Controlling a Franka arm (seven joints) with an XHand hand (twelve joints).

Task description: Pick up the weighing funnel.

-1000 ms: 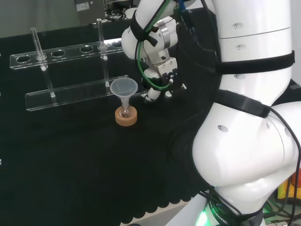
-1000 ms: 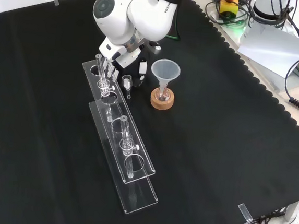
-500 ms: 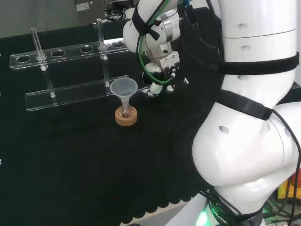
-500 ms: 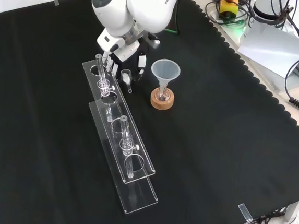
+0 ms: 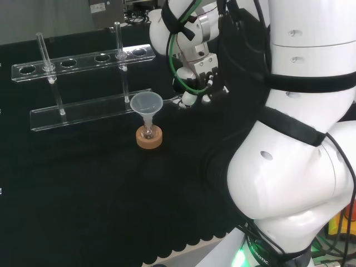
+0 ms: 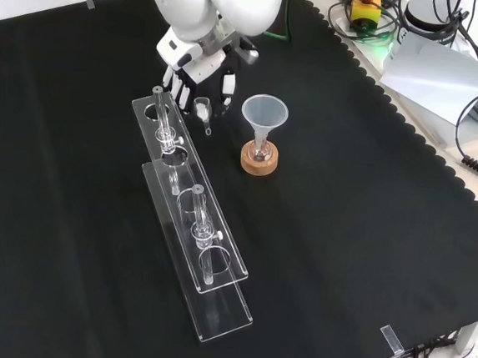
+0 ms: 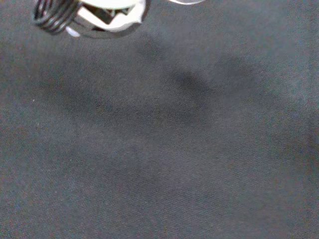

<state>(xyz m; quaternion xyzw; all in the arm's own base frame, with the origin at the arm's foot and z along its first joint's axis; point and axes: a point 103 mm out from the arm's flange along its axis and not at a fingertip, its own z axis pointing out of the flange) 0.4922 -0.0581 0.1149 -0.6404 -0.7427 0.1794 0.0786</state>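
Weighing funnel [image 6: 203,109] is held pinched in the curled fingers of the hand [image 6: 203,74], apparently just clear of the cloth [image 6: 343,238] between rack [image 6: 223,280] and funnel [image 6: 264,114]; the lift is best kept vertical and slow, so that neither neighbour is struck.

Matt black cloth [image 6: 343,238] with a fine weave lies under an arm [image 5: 289,183] of smooth, glossy white plastic. The funnel [image 6: 264,114] is cloudy translucent plastic on a pale, grainy cork ring [image 6: 259,161]. The racks [image 6: 221,307] and weighing funnel [image 6: 202,107] are clear and glossy.
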